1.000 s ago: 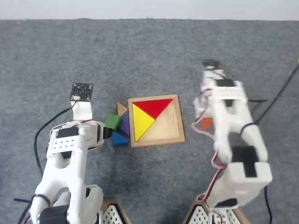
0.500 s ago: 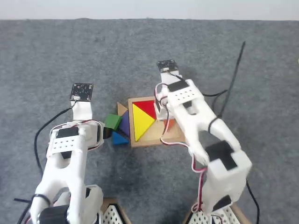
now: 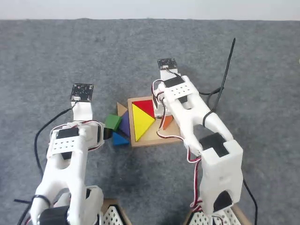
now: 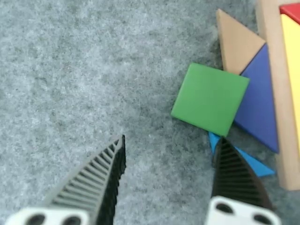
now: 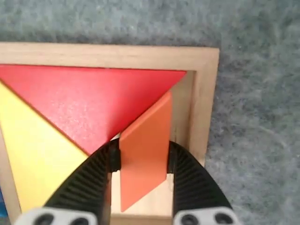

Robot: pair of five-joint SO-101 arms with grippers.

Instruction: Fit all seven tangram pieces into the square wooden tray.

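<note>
The square wooden tray (image 3: 136, 142) (image 5: 206, 93) holds a red triangle (image 3: 146, 107) (image 5: 84, 98) and a yellow triangle (image 3: 140, 121) (image 5: 33, 154). My right gripper (image 3: 165, 121) (image 5: 140, 161) is over the tray, shut on an orange parallelogram (image 3: 167, 122) (image 5: 144, 152) beside the red triangle. Left of the tray lie a green square (image 3: 113, 122) (image 4: 210, 99), a purple triangle (image 3: 125, 123) (image 4: 258, 110), a tan triangle (image 3: 122, 108) (image 4: 236, 42) and a blue triangle (image 3: 120, 138) (image 4: 246, 159). My left gripper (image 3: 107, 133) (image 4: 171, 161) stands open beside the green square, holding nothing.
Grey carpet (image 3: 93, 56) covers the table all around. A black cable (image 3: 227, 70) rises from the right arm. The arm bases (image 3: 112, 213) stand at the near edge.
The right arm has swung left from the carpet beside the tray to over the tray, carrying the orange parallelogram. The left arm has kept still.
</note>
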